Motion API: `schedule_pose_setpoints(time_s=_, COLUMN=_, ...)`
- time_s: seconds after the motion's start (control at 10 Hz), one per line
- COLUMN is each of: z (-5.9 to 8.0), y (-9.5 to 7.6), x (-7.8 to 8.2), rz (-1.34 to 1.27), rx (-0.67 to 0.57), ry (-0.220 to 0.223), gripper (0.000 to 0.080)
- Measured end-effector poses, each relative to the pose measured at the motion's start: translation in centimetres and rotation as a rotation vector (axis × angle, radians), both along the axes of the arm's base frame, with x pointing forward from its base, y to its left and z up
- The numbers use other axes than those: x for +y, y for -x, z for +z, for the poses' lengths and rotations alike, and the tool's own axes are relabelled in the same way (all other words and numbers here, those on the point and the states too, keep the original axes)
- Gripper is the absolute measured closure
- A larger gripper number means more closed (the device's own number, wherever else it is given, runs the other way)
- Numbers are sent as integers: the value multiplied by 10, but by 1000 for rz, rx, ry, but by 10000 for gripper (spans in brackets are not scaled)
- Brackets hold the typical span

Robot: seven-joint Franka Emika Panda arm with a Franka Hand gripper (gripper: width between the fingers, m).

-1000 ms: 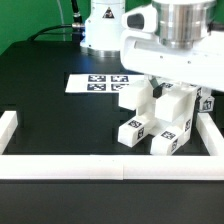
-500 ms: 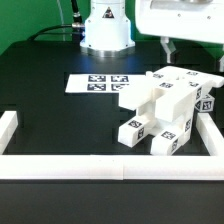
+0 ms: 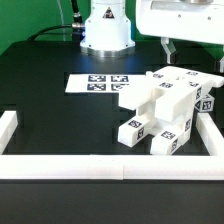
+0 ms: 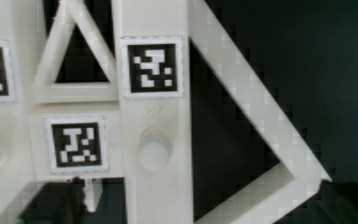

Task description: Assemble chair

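White blocky plastic chair with black-and-white square tags (image 3: 160, 105) lay on the black desk (image 3: 50, 110) at the exterior view's right, beside the white border rails (image 3: 100, 165). Long axis ran near-to-far, tagged leg ends toward the front rail. Claw (image 3: 193, 58) hung above, fingers apart, holding nothing.

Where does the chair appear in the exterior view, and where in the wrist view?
Exterior view: the chair lies on the black table, toward the exterior view's right.
Wrist view: the chair fills most of the picture, seen from very close, with a slanted brace.
Shared landmark: the square tags on its white parts.
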State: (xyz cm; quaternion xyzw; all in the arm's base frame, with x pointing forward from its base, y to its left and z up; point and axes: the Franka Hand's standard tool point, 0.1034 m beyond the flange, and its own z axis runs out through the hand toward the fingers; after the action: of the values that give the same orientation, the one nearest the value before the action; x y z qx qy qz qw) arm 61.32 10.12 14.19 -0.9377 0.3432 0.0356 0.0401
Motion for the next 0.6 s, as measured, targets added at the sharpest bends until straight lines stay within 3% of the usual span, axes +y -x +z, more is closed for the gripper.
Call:
schedule_pose_setpoints(time_s=0.2, z=3, y=25, x=26, rz=-77, rx=19, ry=-2, gripper=151)
schedule_pose_setpoints(time_s=0.4, z=-3, y=46, x=47, rz=-63, rx=20, ry=-7, gripper=151)
schedule_pose_setpoints(time_s=0.6, z=-10, y=53, x=51, rz=-80, rx=3, ry=-5, gripper=151)
